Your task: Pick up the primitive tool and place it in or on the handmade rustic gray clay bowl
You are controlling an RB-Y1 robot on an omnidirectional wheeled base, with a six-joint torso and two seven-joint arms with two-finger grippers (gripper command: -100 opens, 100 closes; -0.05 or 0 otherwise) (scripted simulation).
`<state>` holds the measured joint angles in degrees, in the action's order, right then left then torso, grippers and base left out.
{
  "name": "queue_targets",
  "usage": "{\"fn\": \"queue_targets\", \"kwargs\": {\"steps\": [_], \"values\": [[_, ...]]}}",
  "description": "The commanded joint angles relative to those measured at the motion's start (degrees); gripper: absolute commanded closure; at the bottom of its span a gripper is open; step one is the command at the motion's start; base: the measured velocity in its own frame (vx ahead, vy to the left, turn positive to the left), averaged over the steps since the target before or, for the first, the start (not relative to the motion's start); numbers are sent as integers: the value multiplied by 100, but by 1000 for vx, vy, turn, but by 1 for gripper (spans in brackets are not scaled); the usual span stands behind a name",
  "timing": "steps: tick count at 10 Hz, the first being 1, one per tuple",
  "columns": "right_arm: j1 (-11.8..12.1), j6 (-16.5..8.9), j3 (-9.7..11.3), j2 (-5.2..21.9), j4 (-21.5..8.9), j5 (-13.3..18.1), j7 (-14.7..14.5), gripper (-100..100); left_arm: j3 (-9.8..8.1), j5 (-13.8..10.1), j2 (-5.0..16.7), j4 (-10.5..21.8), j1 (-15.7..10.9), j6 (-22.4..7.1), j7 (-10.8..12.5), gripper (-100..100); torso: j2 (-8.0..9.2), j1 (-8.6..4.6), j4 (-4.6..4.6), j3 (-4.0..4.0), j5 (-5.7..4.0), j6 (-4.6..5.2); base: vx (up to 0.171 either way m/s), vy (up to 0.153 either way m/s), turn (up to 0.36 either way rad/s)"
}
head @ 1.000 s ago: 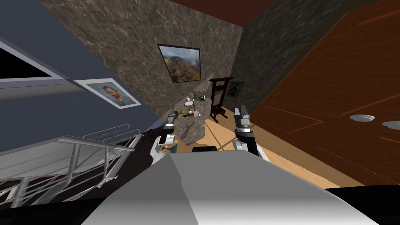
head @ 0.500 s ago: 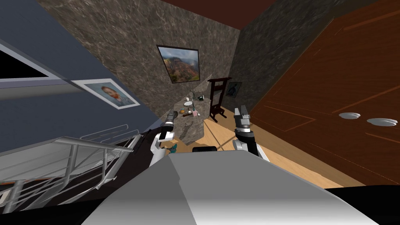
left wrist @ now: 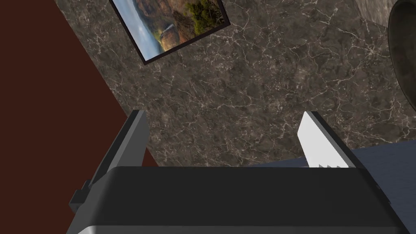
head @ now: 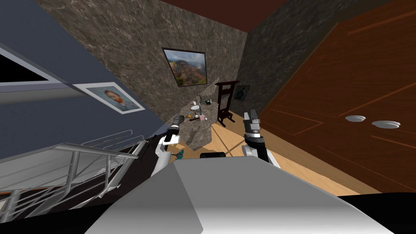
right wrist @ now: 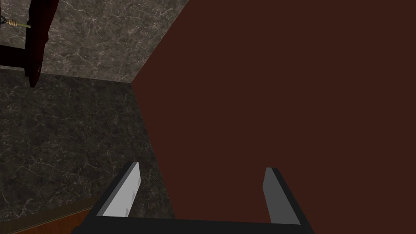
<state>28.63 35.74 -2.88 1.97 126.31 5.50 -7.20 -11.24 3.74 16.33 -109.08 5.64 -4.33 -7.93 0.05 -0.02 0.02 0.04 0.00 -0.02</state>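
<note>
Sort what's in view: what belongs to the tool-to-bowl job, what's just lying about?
Job: open left gripper; dark grey round bowl beside it; marbled stone counter bearing small items, too small to tell apart.
Lying about: framed landscape painting; framed portrait; dark wooden stand; grey metal railing.

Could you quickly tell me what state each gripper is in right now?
Left gripper: open, holding nothing.
Right gripper: open, holding nothing.
</note>
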Motion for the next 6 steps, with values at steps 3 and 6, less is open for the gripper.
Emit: {"fn": "queue_targets", "kwargs": {"steps": [3,6], "values": [[0,0,0,0,0,0,0,0,-249,-83,246,464,-491,-615,37,-100,2,-4,0,1,-1,0,-25,-25,-56],[0,0,0,0,0,0,0,0,-376,-137,363,696,-721,-1025,57,-100,-1,-1,0,-1,0,0,-14,-17,-33]]}}
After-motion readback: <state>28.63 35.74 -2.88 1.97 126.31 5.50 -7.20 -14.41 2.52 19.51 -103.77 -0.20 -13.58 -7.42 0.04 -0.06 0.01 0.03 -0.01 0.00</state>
